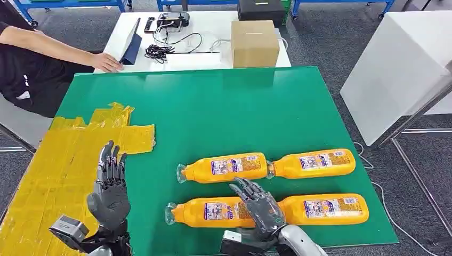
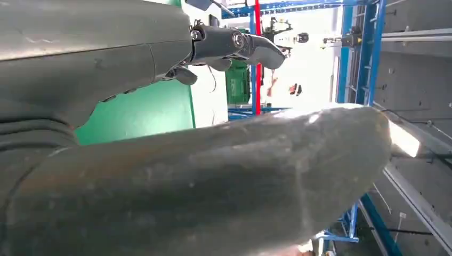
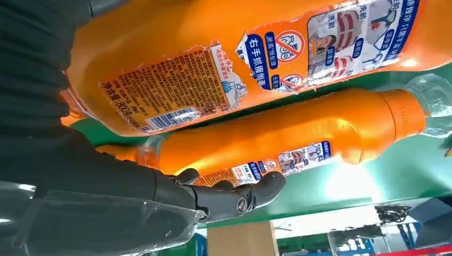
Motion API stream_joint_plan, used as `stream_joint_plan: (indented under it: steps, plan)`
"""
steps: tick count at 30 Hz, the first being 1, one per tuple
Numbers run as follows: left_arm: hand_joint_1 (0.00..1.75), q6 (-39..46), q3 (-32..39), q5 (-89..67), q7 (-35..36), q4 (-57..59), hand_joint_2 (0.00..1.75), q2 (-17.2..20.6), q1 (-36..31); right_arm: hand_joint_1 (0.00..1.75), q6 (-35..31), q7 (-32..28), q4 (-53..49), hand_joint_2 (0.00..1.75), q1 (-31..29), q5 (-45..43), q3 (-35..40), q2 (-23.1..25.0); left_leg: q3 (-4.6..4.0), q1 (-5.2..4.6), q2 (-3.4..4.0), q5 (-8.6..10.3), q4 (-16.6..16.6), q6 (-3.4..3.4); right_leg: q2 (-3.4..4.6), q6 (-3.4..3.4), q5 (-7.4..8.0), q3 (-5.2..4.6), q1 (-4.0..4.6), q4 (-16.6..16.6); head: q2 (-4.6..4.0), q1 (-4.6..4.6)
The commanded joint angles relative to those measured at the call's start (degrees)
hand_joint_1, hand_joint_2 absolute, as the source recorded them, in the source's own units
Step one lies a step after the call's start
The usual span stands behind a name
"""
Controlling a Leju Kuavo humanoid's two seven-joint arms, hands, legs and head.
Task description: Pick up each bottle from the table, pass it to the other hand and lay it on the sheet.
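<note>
Four orange bottles lie on their sides in two rows on the green desk [image 1: 224, 101], toward its near right. In the far row, the far-left bottle [image 1: 224, 167] lies just left of the far-right bottle [image 1: 313, 164], cap ends pointing left. In the near row, the near-left bottle [image 1: 205, 212] and the near-right bottle [image 1: 325, 208] lie end to end the same way.

The right hand [image 1: 260, 205] rests over the near row where those two bottles meet — fingers spread and reaching toward the far row. In the right wrist view its dark fingers [image 3: 234, 197] hang beside an orange bottle body, open and empty; the hand grips no bottle.

The left hand [image 1: 110, 186] stands upright at the near left, fingers straight, apart and empty, at the edge of the yellow sheet [image 1: 58, 160] taped along the desk's left side. No bottle lies on the sheet.

Beyond the green desk — on a white table [image 1: 208, 58] — sit a cardboard box [image 1: 254, 44], a coil of black cables [image 1: 160, 51] and a tablet [image 1: 131, 45]. A person's hand [image 1: 108, 63] rests beside the tablet.
</note>
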Motion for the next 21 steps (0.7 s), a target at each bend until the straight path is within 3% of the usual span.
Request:
stream_joint_plan:
  steps: [1,12,18,19,20,21]
  plan:
    - [0.00,-1.1,0.5,0.6,0.7,1.7,0.00,-0.2,-2.6,0.00,5.8,0.7,8.0,1.75,-5.9,-4.5,3.1,0.4,0.12,0.05,0.13,-0.01,-0.1,-0.05,0.09,0.02,0.05,0.13,0.05,-0.1,0.00,0.00]
    - [0.00,-0.4,-0.9,1.7,2.3,2.6,0.00,0.2,-4.0,0.00,9.2,1.7,16.6,1.75,-11.5,-7.7,6.9,3.1,0.18,0.04,0.13,0.01,-0.1,-0.04,0.09,0.00,0.05,0.16,0.03,-0.1,0.00,0.00]
    - [0.00,-0.6,-1.0,2.6,2.2,3.1,0.00,0.4,-4.9,0.00,14.4,2.8,21.5,1.75,-14.6,-10.1,10.2,3.0,0.26,0.05,0.14,0.05,-0.1,-0.06,0.04,0.01,0.07,0.23,0.05,-0.1,0.00,0.00]
    - [0.00,-0.6,-1.2,2.8,2.4,3.4,0.00,0.5,-5.2,0.31,15.2,2.8,22.0,1.75,-15.0,-11.0,10.5,2.7,0.29,0.06,0.17,0.05,-0.1,-0.05,0.06,0.01,0.09,0.23,0.07,-0.1,0.00,0.00]
    - [0.00,-0.5,-1.3,2.9,2.4,3.7,0.00,0.6,-5.5,1.69,15.7,2.7,22.2,1.75,-15.3,-11.7,11.0,2.4,0.28,0.08,0.17,0.08,-0.1,-0.06,0.05,0.01,0.11,0.24,0.09,-0.2,0.00,0.02]
    - [0.00,-0.4,-1.3,3.1,2.4,4.0,0.00,0.6,-5.7,1.75,15.8,2.6,22.3,1.75,-15.6,-12.2,11.5,1.9,0.33,0.05,0.11,0.08,-0.1,-0.04,-0.01,0.01,0.09,0.28,0.06,-0.2,0.00,0.00]
